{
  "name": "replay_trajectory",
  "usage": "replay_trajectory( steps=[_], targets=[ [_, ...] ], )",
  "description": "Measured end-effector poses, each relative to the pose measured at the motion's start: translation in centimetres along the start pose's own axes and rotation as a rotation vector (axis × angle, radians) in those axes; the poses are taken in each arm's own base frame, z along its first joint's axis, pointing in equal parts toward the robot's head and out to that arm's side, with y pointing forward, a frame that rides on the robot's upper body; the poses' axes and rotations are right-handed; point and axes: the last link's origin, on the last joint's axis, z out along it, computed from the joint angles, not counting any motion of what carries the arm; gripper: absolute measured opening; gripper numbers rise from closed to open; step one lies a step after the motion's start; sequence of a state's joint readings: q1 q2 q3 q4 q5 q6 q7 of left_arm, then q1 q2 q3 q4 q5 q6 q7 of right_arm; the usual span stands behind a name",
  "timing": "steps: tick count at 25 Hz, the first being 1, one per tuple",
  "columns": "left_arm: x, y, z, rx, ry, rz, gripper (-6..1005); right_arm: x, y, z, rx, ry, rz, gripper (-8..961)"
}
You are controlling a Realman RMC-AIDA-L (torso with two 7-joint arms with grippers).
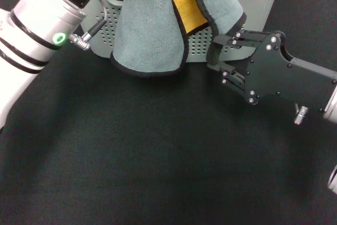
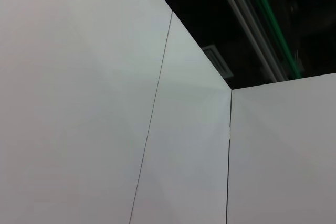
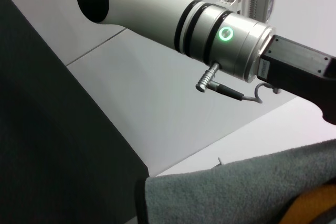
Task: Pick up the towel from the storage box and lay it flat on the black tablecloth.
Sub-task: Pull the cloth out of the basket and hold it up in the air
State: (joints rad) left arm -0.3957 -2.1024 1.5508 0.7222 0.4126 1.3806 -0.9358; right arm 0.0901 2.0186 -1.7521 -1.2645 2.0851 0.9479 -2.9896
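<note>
The towel (image 1: 152, 30) is hanging in the air, grey side out with an orange-yellow strip showing, in front of the storage box (image 1: 253, 1) and above the black tablecloth (image 1: 158, 151). The right gripper (image 1: 218, 56) is closing on its lower corner, fingers still open around the black edging. The left arm (image 1: 37, 25) is reaching up beside it; its gripper is out of sight.

Grey towel (image 3: 220, 195), left arm (image 3: 173, 11), black tablecloth (image 3: 47, 145)
</note>
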Motion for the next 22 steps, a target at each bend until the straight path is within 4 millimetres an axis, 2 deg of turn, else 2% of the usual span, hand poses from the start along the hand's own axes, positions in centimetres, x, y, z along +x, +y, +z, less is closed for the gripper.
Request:
replay_trajectory(
  steps=[11, 15, 22],
  targets=[
    [-0.02, 0.03, 0.02, -0.001, 0.000, -0.001, 5, -0.21, -0.21, 0.19, 0.010, -0.011, 0.005, 327],
    [-0.15, 0.17, 0.07, -0.006, -0.004, -0.006, 5, -0.10, -0.17, 0.22, 0.012, -0.010, 0.013, 317],
    [-0.31, 0.32, -0.01, -0.009, -0.009, -0.010, 5, -0.03, -0.13, 0.27, 0.017, -0.011, 0.024, 144]
  ],
)
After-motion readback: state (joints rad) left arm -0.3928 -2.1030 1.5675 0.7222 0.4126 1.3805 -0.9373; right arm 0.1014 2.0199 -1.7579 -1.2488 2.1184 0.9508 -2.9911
